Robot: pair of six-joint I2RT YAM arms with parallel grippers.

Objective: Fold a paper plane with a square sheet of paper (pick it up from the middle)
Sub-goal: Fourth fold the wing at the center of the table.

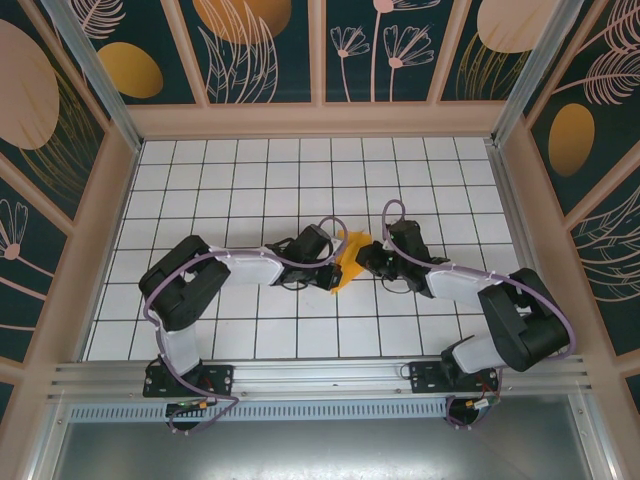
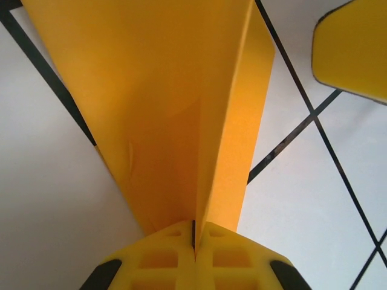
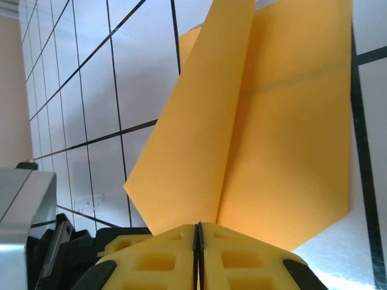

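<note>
Background: dark teal walls (image 1: 260, 50) with painted orange ovals and pale plant sketches close off three sides.
Desk: the white desk (image 1: 250, 170) is ruled with black grid lines. A metal rail (image 1: 320, 375) runs along its near edge and carries both arm bases.
Left arm: it bends out from its base and reaches inward toward the middle of the desk.
Right arm: it does the same from the other side, so the two wrists face each other.
Left claw (image 1: 328, 262): closed on the paper. From the wrist, the left claw (image 2: 195, 241) shows yellow pads (image 2: 163, 260) meeting at a thin seam, and a raised fold of paper runs straight into that seam.
Right claw (image 1: 366, 258): still slightly open at the paper. From the wrist, the right claw (image 3: 198, 238) has its pads close together, with a crease ending between them.
Paper (image 1: 346, 270): orange-yellow and partly folded, it sits between the two claws, pinched by the left one only. Whether its near tip touches the desk cannot be told.
Paper ahead of left claw: the paper (image 2: 169, 109) fans out with a broad panel left of the crease and a narrower upright flap on the right. The broad panel has a small dent.
Paper ahead of right claw: the paper (image 3: 272, 133) has a tapering panel left of the crease and a wider panel on the right, crossed by a faint fold line.
</note>
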